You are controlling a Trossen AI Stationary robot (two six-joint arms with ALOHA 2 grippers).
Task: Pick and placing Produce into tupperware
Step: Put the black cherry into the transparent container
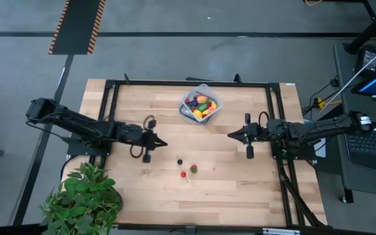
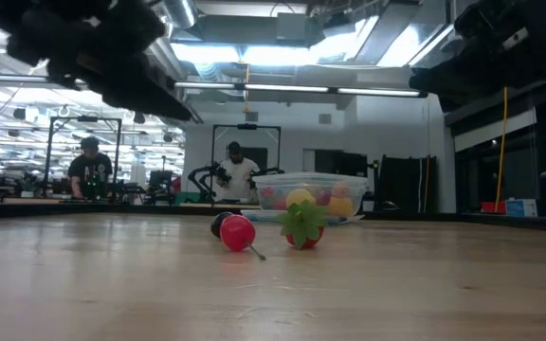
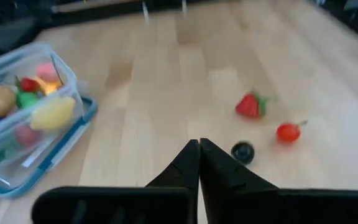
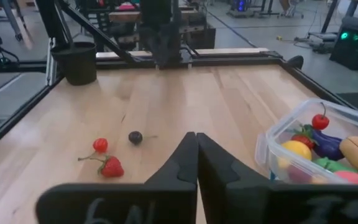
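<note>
The clear tupperware point(image 1: 215, 99) stands on the table toward the far edge, holding several toy produce pieces: yellow, red, green and purple ones point(image 4: 328, 144). Three loose pieces lie on the wood nearer the middle: a dark berry point(image 1: 179, 160), a red cherry with a stem point(image 1: 183, 175) and a strawberry point(image 1: 193, 168). My left gripper point(image 1: 164, 143) hovers shut left of them, pointing toward the table's right, with nothing in it point(image 3: 199, 146). My right gripper point(image 1: 230, 135) hovers shut on the right, pointing left, also with nothing in it point(image 4: 196, 140).
A leafy potted plant point(image 1: 83, 199) stands at the near left corner. A black metal frame point(image 1: 188, 83) runs around the table. In the low view, people point(image 2: 237, 170) stand in the room beyond the far edge. Bare wood lies between the grippers.
</note>
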